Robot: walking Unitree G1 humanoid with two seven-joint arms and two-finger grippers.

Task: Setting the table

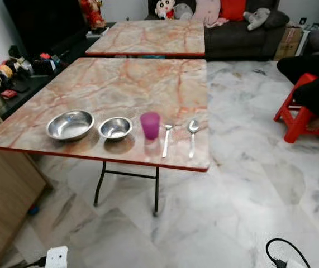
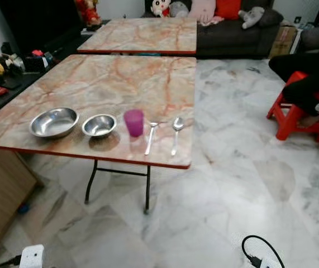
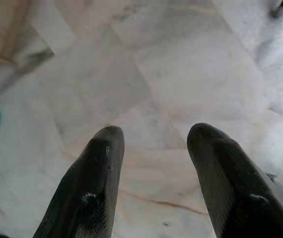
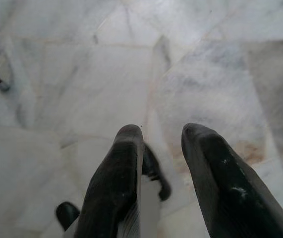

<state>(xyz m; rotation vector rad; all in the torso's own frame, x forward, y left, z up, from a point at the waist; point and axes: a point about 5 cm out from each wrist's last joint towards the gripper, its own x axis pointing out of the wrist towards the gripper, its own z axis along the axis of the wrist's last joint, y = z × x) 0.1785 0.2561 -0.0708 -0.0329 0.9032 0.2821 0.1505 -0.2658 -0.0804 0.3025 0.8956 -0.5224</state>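
Observation:
A marble-patterned folding table (image 1: 120, 84) stands ahead. Along its near edge, from left to right, lie a large steel bowl (image 1: 70, 124), a smaller steel bowl (image 1: 115, 128), a purple cup (image 1: 150, 125), a fork (image 1: 166, 139) and a spoon (image 1: 193, 134). My left gripper (image 3: 153, 136) hangs over the marble floor, open, with nothing between its fingers. My right gripper (image 4: 162, 134) also points down at the floor, open and empty.
A second matching table (image 1: 151, 36) stands behind the first, with a dark sofa (image 1: 243, 28) beyond. A wooden cabinet (image 1: 3, 190) is at the left. A person sits on a red stool (image 1: 301, 114) at right. A black cable (image 1: 285, 254) is on my right arm.

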